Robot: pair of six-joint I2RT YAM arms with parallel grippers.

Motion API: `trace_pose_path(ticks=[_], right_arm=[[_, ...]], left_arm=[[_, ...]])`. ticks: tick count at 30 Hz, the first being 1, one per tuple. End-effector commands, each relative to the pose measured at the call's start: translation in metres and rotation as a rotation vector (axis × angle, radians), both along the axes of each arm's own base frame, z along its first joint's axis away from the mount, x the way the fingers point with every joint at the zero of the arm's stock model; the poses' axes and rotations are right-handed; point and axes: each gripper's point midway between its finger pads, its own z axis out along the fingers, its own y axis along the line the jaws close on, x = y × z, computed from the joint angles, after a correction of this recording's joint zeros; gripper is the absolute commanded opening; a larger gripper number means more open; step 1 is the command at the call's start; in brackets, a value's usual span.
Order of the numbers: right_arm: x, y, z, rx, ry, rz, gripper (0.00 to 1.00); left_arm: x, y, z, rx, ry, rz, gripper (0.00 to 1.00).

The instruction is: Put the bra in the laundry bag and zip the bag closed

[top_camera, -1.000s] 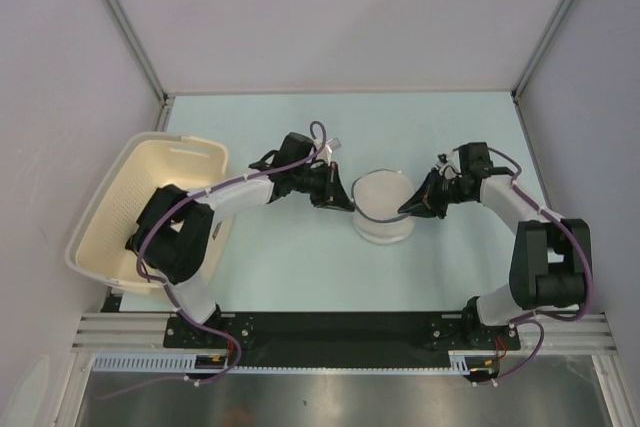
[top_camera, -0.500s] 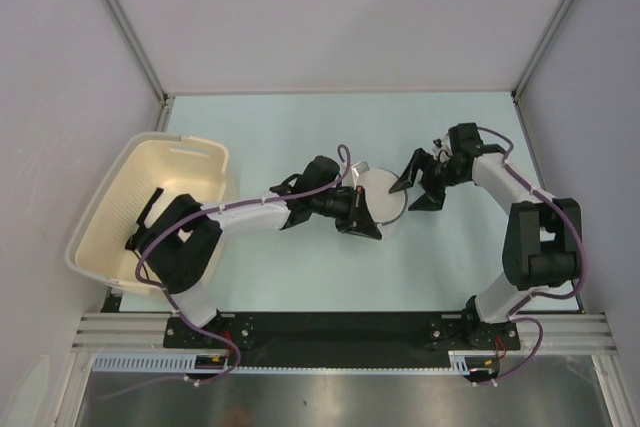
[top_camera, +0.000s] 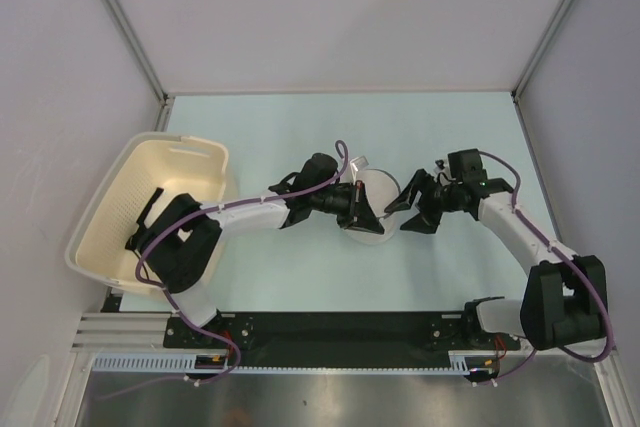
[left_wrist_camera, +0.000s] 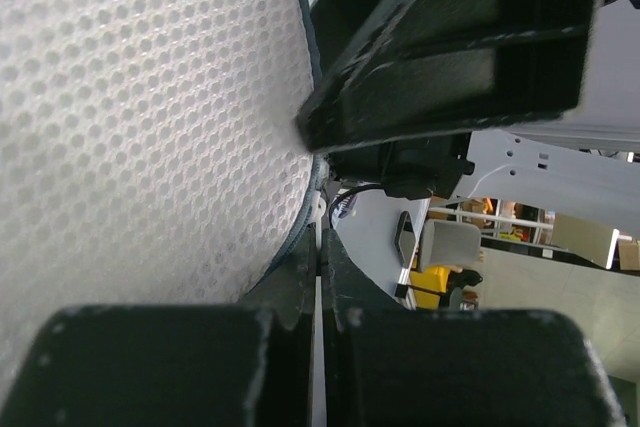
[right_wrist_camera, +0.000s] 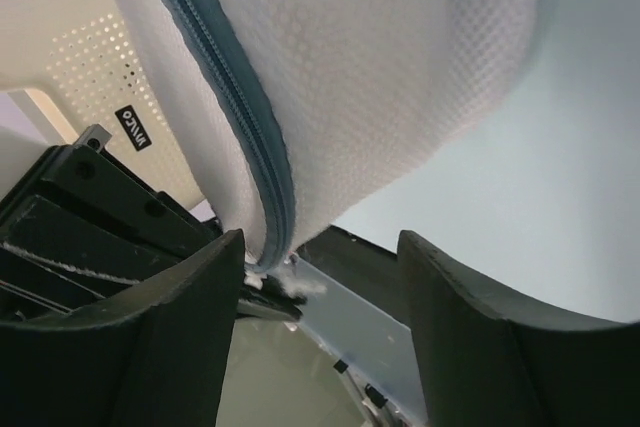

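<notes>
Standing tilted on edge near the middle of the counter (top_camera: pixel 300 137), the laundry bag (top_camera: pixel 375 197) is found between the two grippers; whether its lower rim touches the surface cannot be told. In the left wrist view its white mesh (left_wrist_camera: pixel 150 127) fills the left half of the frame. In the right wrist view the grey-blue zipper (right_wrist_camera: pixel 235 97) curves down the bag's side towards the camera. The left gripper (top_camera: pixel 362 217) meets the bag on its left side. Its jaws are pressed together, with the bag's rim pinched between them, as the left wrist view confirms (left_wrist_camera: pixel 320 247). The left arm rises from its base at the near left and folds over the near right corner of the basket (top_camera: pixel 150 197). Its forearm runs low and nearly level to the right. The right gripper (top_camera: pixel 408 209) sits just beside the bag's right edge with its jaws spread. In its own view the zippered edge hangs in the gap between them (right_wrist_camera: pixel 320 247), and no contact with either finger can be confirmed. The right arm rises from its base at the near right, bends at an elbow close to the right edge, and reaches up and left, its wrist pointing left at the bag. Count: one laundry bag, one cream slotted basket at the left of the counter, two arms.
</notes>
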Motion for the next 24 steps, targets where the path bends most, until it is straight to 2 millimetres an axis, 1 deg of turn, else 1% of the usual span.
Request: trace_pose_path(ticks=[1, 2, 3, 4, 7, 8, 9, 10, 11, 12, 13, 14, 15, 16, 17, 18, 19, 20, 21, 22, 23, 24], right_arm=[[0.017, 0.025, 0.005, 0.073, -0.016, -0.021, 0.62], [0.020, 0.026, 0.004, 0.077, -0.013, -0.025, 0.51], [0.021, 0.025, 0.000, 0.074, -0.005, -0.025, 0.46], [0.022, 0.024, -0.003, 0.066, -0.002, -0.026, 0.34], [0.028, 0.013, -0.009, 0.046, -0.008, -0.046, 0.16], [0.031, 0.007, -0.011, 0.044, -0.005, -0.062, 0.01], [0.031, 0.003, -0.014, 0.042, 0.000, -0.062, 0.00], [0.032, 0.000, -0.015, 0.036, -0.006, -0.051, 0.00], [0.034, -0.007, -0.017, 0.034, 0.000, -0.063, 0.00], [0.034, -0.009, -0.017, 0.038, 0.000, -0.058, 0.00], [0.037, -0.012, -0.016, 0.030, -0.017, -0.045, 0.00], [0.036, -0.014, -0.015, 0.031, -0.018, -0.040, 0.00], [0.037, -0.015, -0.014, 0.037, -0.018, -0.033, 0.00], [0.040, -0.016, -0.011, 0.030, -0.042, -0.011, 0.00], [0.040, -0.016, -0.011, 0.030, -0.043, -0.002, 0.00], [0.040, -0.014, -0.009, 0.038, -0.050, 0.012, 0.00], [0.041, -0.014, -0.008, 0.038, -0.058, 0.022, 0.00], [0.045, -0.013, -0.009, 0.034, -0.068, 0.038, 0.00], [0.048, -0.012, -0.007, 0.036, -0.077, 0.047, 0.00], [0.052, -0.011, -0.006, 0.038, -0.082, 0.053, 0.00], [0.063, -0.009, -0.005, 0.033, -0.096, 0.058, 0.00], [0.069, -0.008, -0.005, 0.032, -0.098, 0.061, 0.00]], left_arm=[[-0.003, -0.004, 0.018, -0.062, -0.025, -0.031, 0.00], [-0.003, -0.004, 0.018, -0.062, -0.027, -0.031, 0.00], [-0.003, -0.003, 0.017, -0.060, -0.026, -0.032, 0.00], [-0.004, -0.002, 0.016, -0.057, -0.028, -0.030, 0.00], [-0.007, 0.004, 0.009, -0.031, -0.032, -0.029, 0.00], [-0.008, 0.007, 0.005, -0.017, -0.032, -0.026, 0.00], [-0.009, 0.013, -0.003, 0.003, -0.024, -0.018, 0.00], [-0.008, 0.021, -0.006, 0.018, -0.026, -0.009, 0.00], [-0.009, 0.031, -0.018, 0.049, -0.007, 0.007, 0.00], [-0.007, 0.039, -0.024, 0.065, -0.005, 0.025, 0.00], [0.002, 0.053, -0.029, 0.081, -0.002, 0.059, 0.00], [0.002, 0.065, -0.035, 0.093, 0.007, 0.078, 0.00], [0.008, 0.074, -0.038, 0.101, 0.001, 0.102, 0.00], [0.017, 0.088, -0.045, 0.139, -0.017, 0.125, 0.00], [0.024, 0.092, -0.040, 0.161, -0.050, 0.130, 0.00], [0.029, 0.096, -0.041, 0.193, -0.074, 0.128, 0.00], [0.028, 0.103, -0.047, 0.244, -0.090, 0.105, 0.00], [0.034, 0.098, -0.035, 0.232, -0.114, 0.097, 0.00], [0.036, 0.096, -0.034, 0.226, -0.115, 0.091, 0.00], [0.033, 0.089, -0.027, 0.200, -0.102, 0.079, 0.00], [0.034, 0.082, -0.019, 0.178, -0.112, 0.073, 0.00], [0.034, 0.074, -0.015, 0.159, -0.117, 0.064, 0.00]])
